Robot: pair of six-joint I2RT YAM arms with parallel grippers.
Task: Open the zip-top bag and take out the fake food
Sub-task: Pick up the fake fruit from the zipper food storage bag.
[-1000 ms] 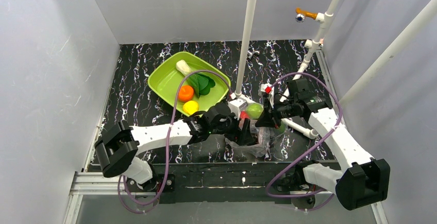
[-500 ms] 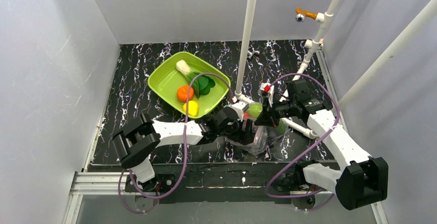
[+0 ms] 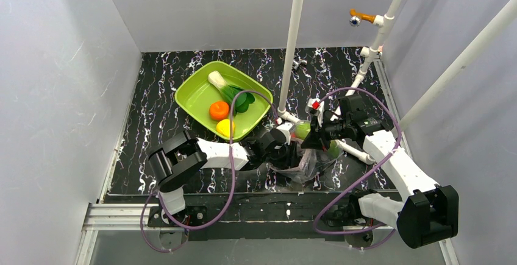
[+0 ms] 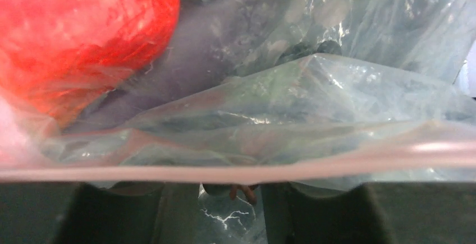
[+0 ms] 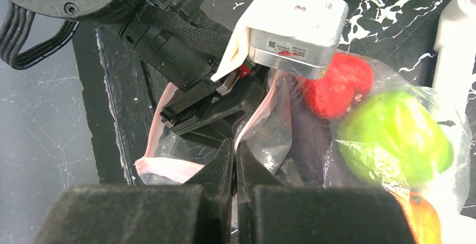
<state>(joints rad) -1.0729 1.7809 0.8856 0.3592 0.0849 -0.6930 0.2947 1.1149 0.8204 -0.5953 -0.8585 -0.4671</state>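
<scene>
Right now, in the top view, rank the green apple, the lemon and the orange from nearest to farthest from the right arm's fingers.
1. Green apple, inside the zip-top bag, beside the right fingers.
2. Lemon, at the tray's near edge.
3. Orange, in the tray, just behind the lemon.

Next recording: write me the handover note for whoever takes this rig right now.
Right gripper: shut on the pink zip strip of the clear crinkly zip-top bag; the mouth is open.
Left gripper: jaws apart, at the bag's mouth.
Done: plastic orange, yellow lemon and white-stalked leafy green lie on the lime-green square tray.
Left: red fruit, green apple and more are in the bag.
</scene>
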